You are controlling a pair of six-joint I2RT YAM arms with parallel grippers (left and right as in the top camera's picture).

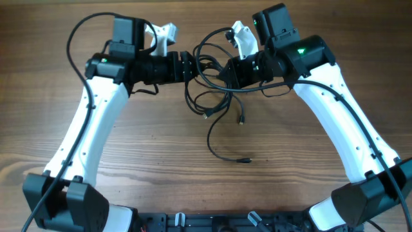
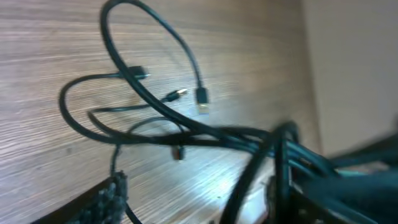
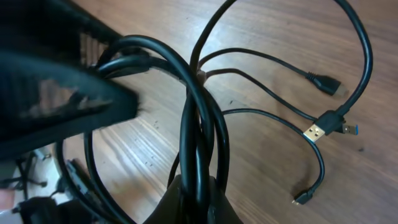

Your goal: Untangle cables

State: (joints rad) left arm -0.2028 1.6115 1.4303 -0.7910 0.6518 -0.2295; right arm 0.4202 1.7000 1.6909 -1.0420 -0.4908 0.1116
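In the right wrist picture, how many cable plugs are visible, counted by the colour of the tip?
Gold-tipped plug: 1
Blue-tipped plug: 1
Dark plugs: 2
Total: 4

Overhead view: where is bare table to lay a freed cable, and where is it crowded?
Bare table: between the left arm and the trailing cable end, and between it and the right arm. Crowded: top centre, around the cables.
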